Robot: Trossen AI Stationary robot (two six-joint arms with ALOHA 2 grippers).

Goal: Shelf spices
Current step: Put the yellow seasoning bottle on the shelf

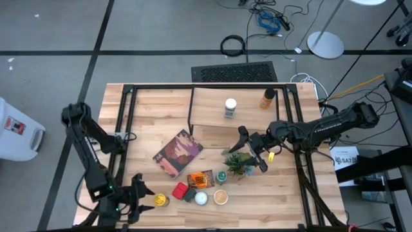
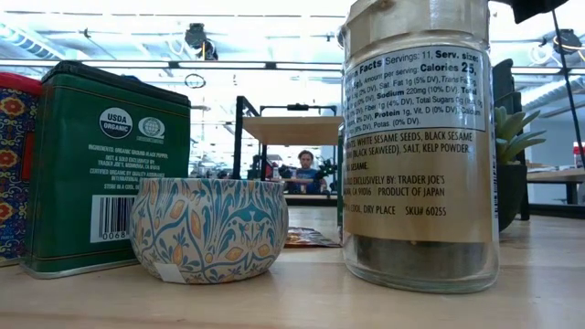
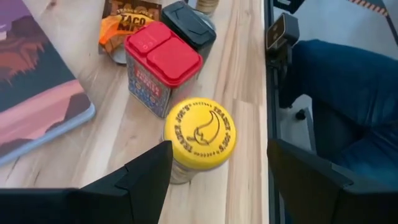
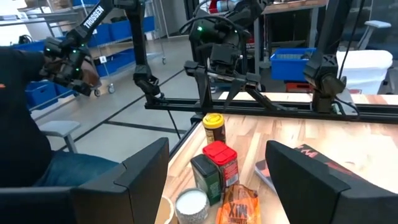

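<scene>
Left gripper [image 3: 217, 171] spread around yellow-lidded jar [image 3: 199, 135]; low view only: jar's label text.

Robotics lab (blue storage bins [image 4: 127, 28])

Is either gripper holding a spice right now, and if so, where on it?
Nothing is held. The left gripper is open, its fingers either side of the yellow-lidded jar without touching. The right gripper is open by the potted plant.
</scene>
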